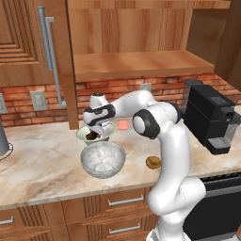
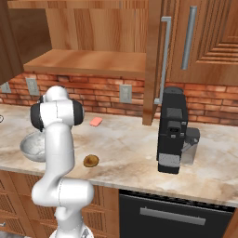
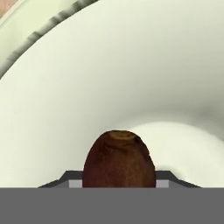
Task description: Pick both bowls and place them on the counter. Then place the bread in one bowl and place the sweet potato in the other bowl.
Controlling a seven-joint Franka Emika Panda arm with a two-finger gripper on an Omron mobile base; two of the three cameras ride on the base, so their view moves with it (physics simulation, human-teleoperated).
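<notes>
My gripper [image 1: 97, 130] reaches down into the cream-white bowl [image 1: 83, 133] at the back of the counter [image 1: 42, 160]. Its jaws are shut on the dark brown sweet potato [image 3: 119, 159], which sits low inside the bowl's pale green inside [image 3: 131, 78]. In the left base view the sweet potato [image 1: 92, 136] shows as a dark lump under the hand. The mottled grey bowl [image 1: 102, 159] stands just in front, upright and with nothing in it; its rim [image 2: 29, 146] peeks out behind the arm. The tan bread [image 1: 153, 162] lies on the counter to the right of it, and the bread [image 2: 91, 161] is clear of both bowls.
A pink square [image 1: 123, 124] lies by the brick wall behind the arm. A black coffee machine [image 1: 209, 117] stands at the right. A wooden shelf [image 1: 136, 63] hangs above the bowls, and a cabinet post [image 1: 70, 94] comes down left of them.
</notes>
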